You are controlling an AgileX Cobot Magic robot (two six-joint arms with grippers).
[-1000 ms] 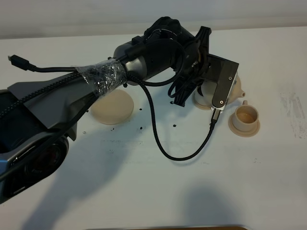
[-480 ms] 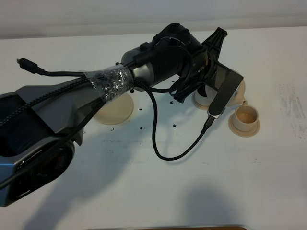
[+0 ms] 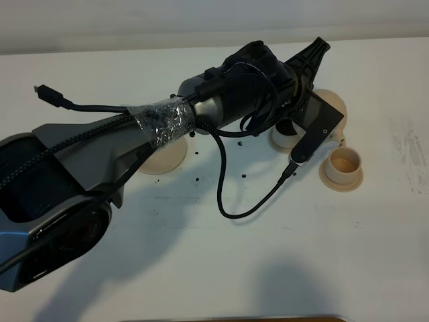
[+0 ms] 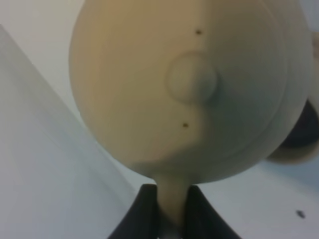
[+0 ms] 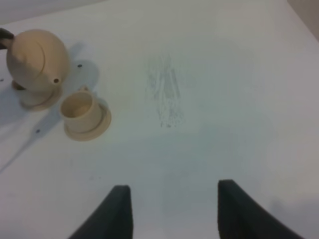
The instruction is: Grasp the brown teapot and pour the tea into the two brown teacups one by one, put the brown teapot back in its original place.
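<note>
While its handle is clamped in the left claw [image 4: 171,200], the teapot [image 3: 333,102] is held tilted above the far cup [image 3: 281,139].

Tea could be spilled on the table [image 3: 201,268] if the spout is not centred over a cup, and the teapot could be twisted loose, since only its thin handle is gripped. The right claw [image 5: 174,209] is spread wide and empty, well apart from the near cup [image 3: 344,163]. The far cup is mostly hidden under the arm, the big saucer [image 3: 157,161] is partly covered, and no stream can be made out.
</note>
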